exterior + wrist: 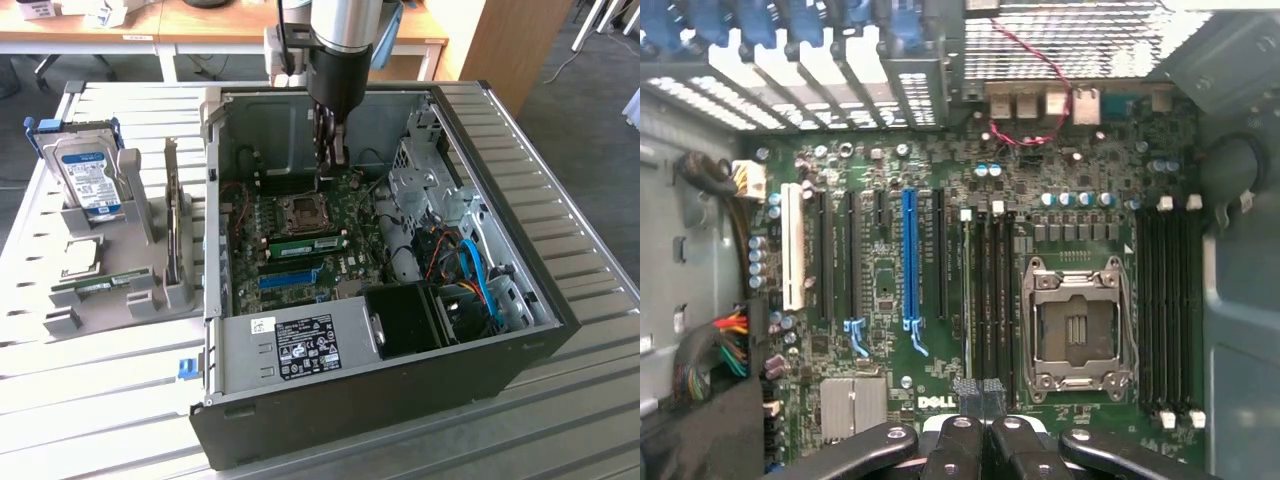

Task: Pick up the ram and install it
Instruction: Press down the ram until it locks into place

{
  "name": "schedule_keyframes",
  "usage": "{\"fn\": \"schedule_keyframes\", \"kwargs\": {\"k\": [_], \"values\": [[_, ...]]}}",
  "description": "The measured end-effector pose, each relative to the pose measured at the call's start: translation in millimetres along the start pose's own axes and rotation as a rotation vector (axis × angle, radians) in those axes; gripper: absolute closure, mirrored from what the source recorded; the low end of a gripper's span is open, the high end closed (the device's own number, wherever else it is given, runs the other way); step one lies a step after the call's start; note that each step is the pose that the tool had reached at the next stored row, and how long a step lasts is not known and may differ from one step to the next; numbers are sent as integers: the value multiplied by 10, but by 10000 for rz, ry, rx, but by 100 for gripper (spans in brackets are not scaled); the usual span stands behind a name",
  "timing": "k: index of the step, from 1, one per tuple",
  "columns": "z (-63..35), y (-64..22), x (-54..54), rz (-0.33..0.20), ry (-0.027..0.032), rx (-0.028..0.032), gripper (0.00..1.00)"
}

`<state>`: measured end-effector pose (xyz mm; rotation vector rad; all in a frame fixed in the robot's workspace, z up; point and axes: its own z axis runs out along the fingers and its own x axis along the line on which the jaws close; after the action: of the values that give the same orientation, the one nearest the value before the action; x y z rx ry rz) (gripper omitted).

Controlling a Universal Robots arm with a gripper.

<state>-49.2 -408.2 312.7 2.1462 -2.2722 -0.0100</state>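
Observation:
The ram [305,243], a narrow green stick with a pale label, stands in a motherboard slot just beside the empty processor socket [300,212] inside the open computer case [400,390]. From the wrist view it appears edge-on as a thin pale-green line [967,300] in the slot furthest from the socket [1077,325]. My gripper [327,160] hangs inside the case, above the board and apart from the ram. Its fingertips [970,388] are pressed together, shut, with nothing visible between them.
A grey holder [150,295] at the exterior view's left carries a blue-labelled hard drive [88,180], a square silver chip [80,255] and another green stick [100,285]. The case walls, drive cage [420,190] and cables [470,270] ring the motherboard.

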Motion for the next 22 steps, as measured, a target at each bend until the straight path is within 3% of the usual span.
{"fn": "schedule_keyframes", "kwargs": {"k": [22], "values": [[9, 0, 0, 3968, -62, -29, 89]]}}
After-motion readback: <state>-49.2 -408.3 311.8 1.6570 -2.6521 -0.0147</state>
